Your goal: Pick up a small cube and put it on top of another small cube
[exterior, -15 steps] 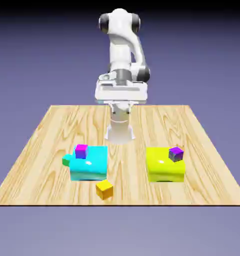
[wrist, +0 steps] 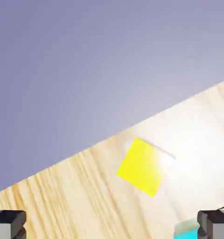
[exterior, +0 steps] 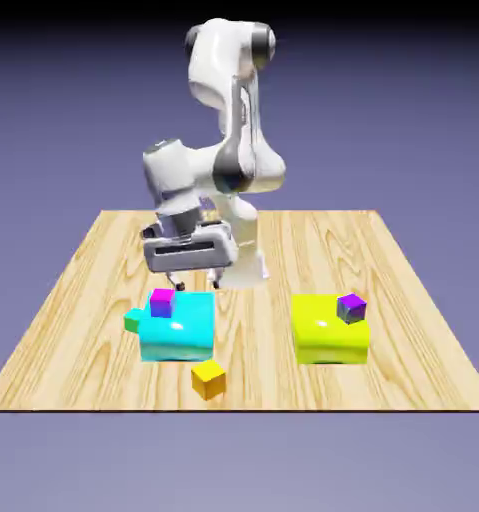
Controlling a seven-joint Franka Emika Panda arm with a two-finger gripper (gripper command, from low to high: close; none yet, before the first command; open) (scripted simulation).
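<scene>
The end effector [exterior: 191,279], jaws wide and empty, should shift left and descend squarely over the teal-green small cube [exterior: 133,320] beside the cyan block [exterior: 180,330].

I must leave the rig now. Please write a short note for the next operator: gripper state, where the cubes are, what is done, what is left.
Gripper: open, empty, hanging above the far side of the cyan block.
Teal cube: on the table, against the cyan block's side toward the exterior view's left.
Magenta cube: on top of the cyan block.
Orange cube: on the table in front of the cyan block.
Purple cube: on the yellow block.
Done: nothing picked or stacked.
Left: grasp the teal cube, lift it, set it on another small cube.
</scene>
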